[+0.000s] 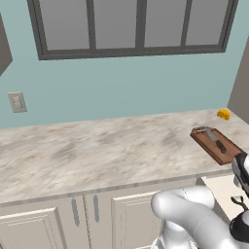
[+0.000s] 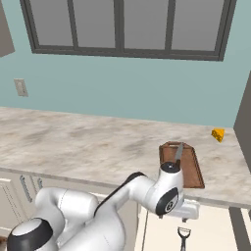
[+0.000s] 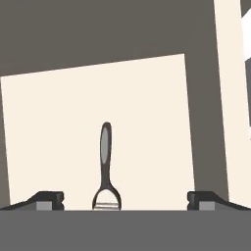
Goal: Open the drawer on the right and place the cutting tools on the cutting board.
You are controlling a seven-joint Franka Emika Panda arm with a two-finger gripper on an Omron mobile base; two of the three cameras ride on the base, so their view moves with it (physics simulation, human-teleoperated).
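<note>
**One tool on the board, one left in the open drawer**

Left base view. The marbled tabletop (image 1: 97,151) runs below a window. Toward its right end lies the cutting board (image 1: 216,144), with the knife (image 1: 216,141) resting on it, dark handle toward the front edge. A small yellow object (image 1: 223,115) sits behind the board, near the wall. Below the tabletop edge, the drawer (image 1: 224,187) stands pulled out, its pale floor visible; a black utensil (image 1: 238,202) lies in it, partly masked by the arm.

Right base view. The same board (image 2: 192,169) appears from the other side, the knife (image 2: 178,152) half hidden behind the wrist. This view shows more of the drawer (image 2: 215,225) and the dark utensil (image 2: 184,236) lying in it, beneath the hand.

Hand view. The camera looks straight down into the drawer (image 3: 147,122). The utensil (image 3: 106,169) lies between the fingertips (image 3: 49,200), which stand wide apart: the pincer (image 3: 125,201) is spread and empty. Here alone the tool's form is legible: a slim handle ending in a forked head with a ridged bar, looking unlike scissors.

Judged step: fetching the second tool. The next move calls for a straight descent, then closing across the narrow handle.
</note>
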